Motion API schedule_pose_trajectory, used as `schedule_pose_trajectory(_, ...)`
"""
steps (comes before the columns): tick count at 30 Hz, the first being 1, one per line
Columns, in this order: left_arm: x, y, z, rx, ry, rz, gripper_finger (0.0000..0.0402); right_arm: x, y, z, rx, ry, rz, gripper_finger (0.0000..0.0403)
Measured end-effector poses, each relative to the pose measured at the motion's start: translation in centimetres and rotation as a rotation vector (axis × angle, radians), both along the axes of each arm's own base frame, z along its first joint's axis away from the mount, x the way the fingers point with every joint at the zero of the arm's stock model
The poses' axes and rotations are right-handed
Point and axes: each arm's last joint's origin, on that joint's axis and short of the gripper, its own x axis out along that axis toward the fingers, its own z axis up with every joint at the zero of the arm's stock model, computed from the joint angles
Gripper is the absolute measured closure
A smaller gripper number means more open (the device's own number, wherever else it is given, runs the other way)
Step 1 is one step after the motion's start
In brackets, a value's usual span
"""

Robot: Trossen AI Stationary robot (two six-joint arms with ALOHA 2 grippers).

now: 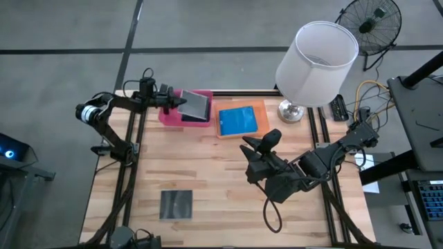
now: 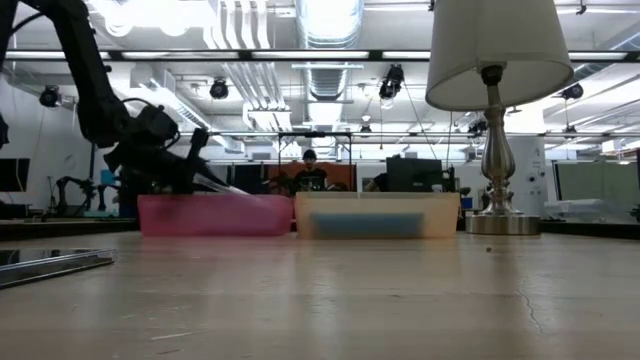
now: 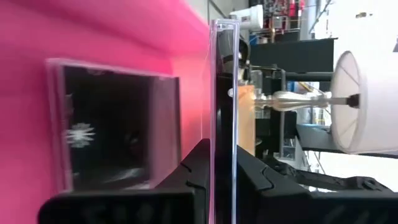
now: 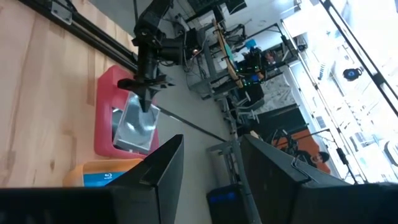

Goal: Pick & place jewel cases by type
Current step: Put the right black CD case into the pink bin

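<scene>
The left tool (image 1: pixel 174 102) was clenched on a dark case (image 1: pixel 195 105), gripping it by one thin edge so that the case stood tilted over the pink tray (image 1: pixel 166 114) — a hold that looked meant to let it slide down flat onto the case already lying inside. In the left wrist view the held case (image 3: pixel 222 106) ran edge-on between the two fingers (image 3: pixel 196 168), with the stored dark case (image 3: pixel 112 127) just beside it against the tray floor; I could not tell whether the two touched. The orange tray (image 1: pixel 261 117) sat touching the pink one and held a blue case (image 1: pixel 237 120), so the sorting seemed to put dark cases in pink and blue ones in orange. One more dark case (image 1: pixel 176 204) lay flat on the table (image 1: pixel 228 180), near its front edge and well apart from both trays, probably the next to be fetched. The right tool (image 1: pixel 257 144) hung over the middle of the table near the orange tray with its fingers parted and nothing between them — waiting, by the look of it. A lamp (image 1: pixel 315 62) stood beside the orange tray, clear of the work. The other blue cases could not be made out, perhaps stacked under the one showing
</scene>
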Motion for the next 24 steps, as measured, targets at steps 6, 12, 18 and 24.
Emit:
schedule_pose_trajectory(6, -0.01, 0.09, -0.55, -0.006, 0.013, 0.021, 0.0386, 0.03, -0.06, 0.0, -0.003, 0.003, -0.001, 0.0248)
schedule_pose_trajectory(12, -0.05, 0.1, -0.83, -0.011, 0.03, 0.045, 0.0386, 0.05, -0.09, 0.0, -0.002, 0.002, -0.002, 0.0248)
schedule_pose_trajectory(18, -0.07, 0.11, -0.8, -0.008, 0.035, 0.056, 0.0367, 0.05, -0.09, 0.01, -0.002, 0.001, -0.002, 0.0248)
schedule_pose_trajectory(24, -0.06, 0.12, -0.8, -0.003, 0.041, 0.064, 0.0285, 0.05, -0.09, 0.01, 0.0, -0.001, -0.003, 0.0248)
